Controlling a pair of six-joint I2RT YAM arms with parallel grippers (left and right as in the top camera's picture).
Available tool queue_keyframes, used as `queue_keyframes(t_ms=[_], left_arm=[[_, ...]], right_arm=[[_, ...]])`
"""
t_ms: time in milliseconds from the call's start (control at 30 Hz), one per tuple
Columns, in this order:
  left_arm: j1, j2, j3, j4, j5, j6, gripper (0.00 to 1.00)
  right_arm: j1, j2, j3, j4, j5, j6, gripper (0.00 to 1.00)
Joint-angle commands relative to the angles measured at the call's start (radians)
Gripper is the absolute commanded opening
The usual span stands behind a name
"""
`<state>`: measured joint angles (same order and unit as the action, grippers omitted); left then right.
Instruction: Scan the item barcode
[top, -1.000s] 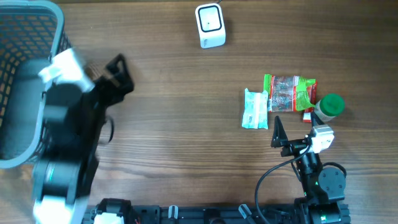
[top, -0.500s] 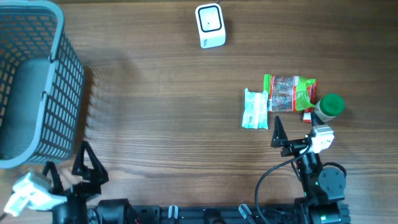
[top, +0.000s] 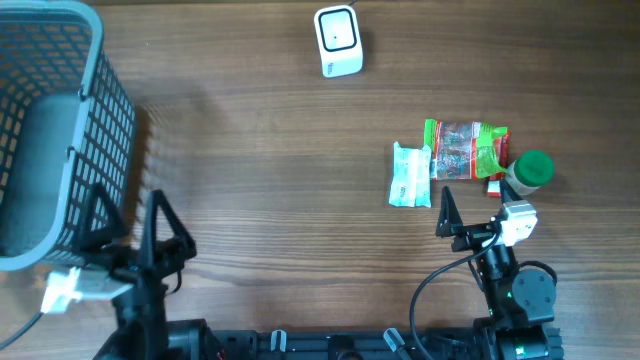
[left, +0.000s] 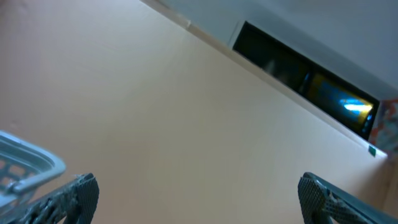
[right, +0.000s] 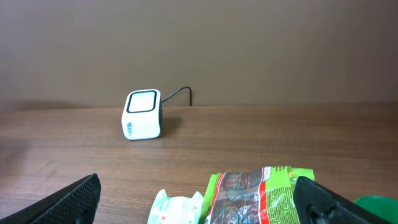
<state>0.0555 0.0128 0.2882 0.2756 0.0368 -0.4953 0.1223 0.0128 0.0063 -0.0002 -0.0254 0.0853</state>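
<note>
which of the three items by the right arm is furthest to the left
The white packet: it lies at the left end of the group, left of the green snack bag, while the green-capped bottle stands at the right end.

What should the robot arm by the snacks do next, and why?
Probably lower the right gripper toward the snack bag to pick it up. Its jaws are open and empty, the bag lies right in front of it, and the scanner is farther away, so something must be grabbed first.
</note>
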Motion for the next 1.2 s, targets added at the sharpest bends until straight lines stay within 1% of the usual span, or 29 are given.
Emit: queue_keyframes(t_ms=[0, 233, 367, 467, 500, 567, 733, 833, 1167], left_arm=[[0.007, -0.009, -0.143, 0.029, 0.045, -0.055, 1.0], [0.007, -0.009, -0.279, 0.019, 0.041, -0.068, 1.0], [-0.003, -0.009, -0.282, -0.109, 0.029, -0.066, 1.0], [-0.014, -0.009, -0.282, -0.236, -0.004, -0.061, 1.0], [-0.018, -0.009, -0.282, -0.293, -0.012, -0.04, 1.0], [-0.026, -0.009, -0.282, -0.349, -0.003, 0.091, 1.0], [-0.041, -0.009, -0.282, -0.347, 0.076, 0.423, 1.0], [-0.041, -0.009, -0.282, -0.347, 0.071, 0.455, 1.0], [-0.041, -0.009, -0.282, -0.344, 0.071, 0.455, 1.0]], right_arm=[[-0.005, -0.009, -0.001, 0.003, -0.005, -0.006, 1.0], [-0.005, -0.009, -0.001, 0.003, -0.005, -0.006, 1.0], [-0.005, -0.009, -0.001, 0.003, -0.005, -0.006, 1.0], [-0.005, -0.009, -0.001, 0.003, -0.005, -0.006, 1.0], [-0.005, -0.009, -0.001, 0.003, -0.005, -0.007, 1.0], [-0.005, -0.009, -0.001, 0.003, -0.005, -0.006, 1.0], [-0.005, -0.009, -0.001, 0.003, -0.005, -0.006, 1.0], [-0.005, -0.009, -0.001, 0.003, -0.005, -0.006, 1.0], [-0.005, -0.009, -0.001, 0.003, -0.005, -0.006, 1.0]])
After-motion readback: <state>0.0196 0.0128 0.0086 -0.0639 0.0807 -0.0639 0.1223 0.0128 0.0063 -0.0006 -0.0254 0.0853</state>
